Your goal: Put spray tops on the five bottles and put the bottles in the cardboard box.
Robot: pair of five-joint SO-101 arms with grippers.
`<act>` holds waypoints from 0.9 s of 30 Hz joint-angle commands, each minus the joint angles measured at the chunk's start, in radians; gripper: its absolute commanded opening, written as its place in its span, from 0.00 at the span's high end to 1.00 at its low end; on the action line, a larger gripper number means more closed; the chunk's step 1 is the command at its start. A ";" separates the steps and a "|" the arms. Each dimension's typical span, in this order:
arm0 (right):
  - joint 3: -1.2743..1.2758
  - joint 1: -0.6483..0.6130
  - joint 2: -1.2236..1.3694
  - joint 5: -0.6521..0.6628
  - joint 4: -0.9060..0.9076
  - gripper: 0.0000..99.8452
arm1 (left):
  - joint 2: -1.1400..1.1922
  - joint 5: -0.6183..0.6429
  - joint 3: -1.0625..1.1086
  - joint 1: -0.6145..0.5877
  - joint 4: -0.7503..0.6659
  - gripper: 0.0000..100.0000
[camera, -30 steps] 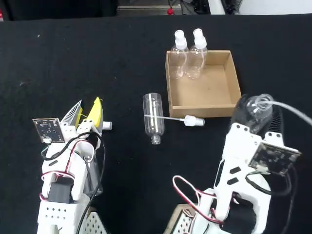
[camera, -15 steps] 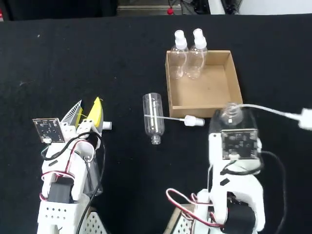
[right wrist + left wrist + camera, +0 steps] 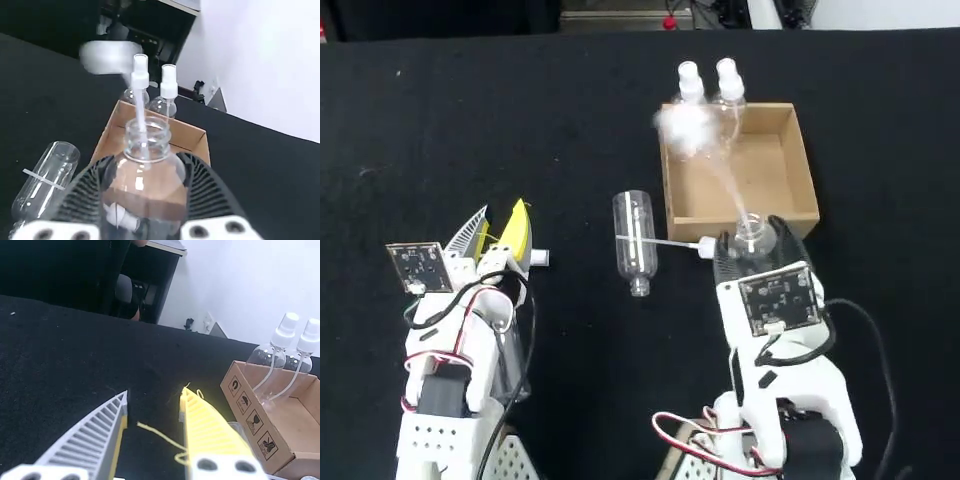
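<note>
Right then, your right gripper [image 3: 755,243] was clamped around a clear bottle [image 3: 754,234], which it held upright with the open neck up. A spray top [image 3: 686,128] stood over that bottle. Its thin tube ran down into the neck, and its head showed as a white blur ahead of the gripper and off to its left.

You had the cardboard box [image 3: 770,170] straight ahead of that gripper, with the near wall just beyond the fingertips. At the box's far left corner a capped bottle [image 3: 691,82] and its capped neighbour [image 3: 727,76] stood side by side.

Just to the left of your right gripper, a loose spray top [image 3: 716,248] lay on the black counter [image 3: 470,110]. Its tube pointed away to the left and reached across an uncapped bottle [image 3: 635,240]. That bottle lay on its side between your two grippers, neck towards the arms.

Your left gripper [image 3: 500,213] sat with its jaws partly open and nothing between them. A yellow thread [image 3: 155,435] trailed from the yellow finger. The uncapped bottle lay to the right of that gripper, apart from it.
</note>
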 commanded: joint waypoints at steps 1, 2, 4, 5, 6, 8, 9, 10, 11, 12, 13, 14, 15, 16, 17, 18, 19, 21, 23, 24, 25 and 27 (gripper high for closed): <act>-0.064 -0.020 -0.094 -0.002 -0.003 0.99 | -0.006 -0.006 0.022 -0.002 0.000 0.83; -0.064 -0.020 -0.094 -0.002 -0.002 0.99 | -0.006 -0.006 0.022 -0.002 0.000 0.83; -0.064 -0.020 -0.094 -0.002 0.002 0.99 | -0.006 -0.006 0.022 -0.002 0.000 0.83; -0.062 -0.020 -0.094 -0.002 0.003 0.99 | -0.006 -0.006 0.022 -0.002 0.000 0.83; -0.061 -0.020 -0.094 -0.002 0.003 0.99 | -0.006 -0.006 0.022 -0.002 0.000 0.83; -0.061 -0.020 -0.094 -0.003 0.003 0.99 | -0.006 -0.006 0.022 -0.002 0.000 0.83; -0.061 -0.020 -0.094 -0.003 0.003 0.99 | -0.006 -0.006 0.022 -0.002 0.000 0.83; -0.061 -0.021 -0.094 -0.003 0.003 0.99 | -0.006 -0.006 0.022 -0.002 0.000 0.83; -0.062 -0.021 -0.094 -0.003 0.003 0.99 | -0.006 -0.006 0.022 -0.002 0.000 0.83; -0.064 -0.021 -0.094 -0.003 0.003 0.99 | -0.006 -0.006 0.022 -0.002 0.000 0.83; -0.064 -0.021 -0.094 -0.003 0.000 0.99 | -0.006 -0.006 0.022 -0.002 0.000 0.83; -0.064 -0.023 -0.094 -0.006 -0.005 0.99 | -0.006 -0.006 0.022 -0.002 0.000 0.83; -0.065 -0.023 -0.094 -0.023 -0.006 0.99 | -0.006 -0.006 0.022 -0.002 0.000 0.83; -0.073 -0.023 -0.094 -0.048 -0.008 0.99 | -0.006 -0.006 0.022 -0.002 0.000 0.83; -0.084 -0.023 -0.094 -0.074 -0.008 0.99 | -0.006 -0.006 0.022 -0.002 0.000 0.83; -0.096 -0.025 -0.094 -0.087 -0.008 0.99 | -0.006 -0.006 0.019 -0.002 0.003 0.83; -0.108 -0.037 -0.094 -0.094 -0.008 0.99 | -0.006 -0.006 0.010 -0.002 0.008 0.83; -0.127 -0.091 -0.094 -0.092 0.000 0.99 | -0.006 -0.006 0.001 -0.004 0.009 0.83; -0.134 -0.150 -0.094 -0.092 0.002 0.99 | -0.006 -0.006 -0.010 -0.010 0.029 0.83; -0.134 -0.173 -0.094 -0.094 -0.002 0.99 | -0.006 -0.006 -0.028 -0.010 0.051 0.83; -0.134 -0.193 -0.094 -0.097 -0.005 0.99 | -0.006 -0.006 -0.045 -0.008 0.081 0.83; -0.133 -0.224 -0.094 -0.100 -0.005 0.99 | -0.006 -0.003 -0.096 -0.004 0.149 0.83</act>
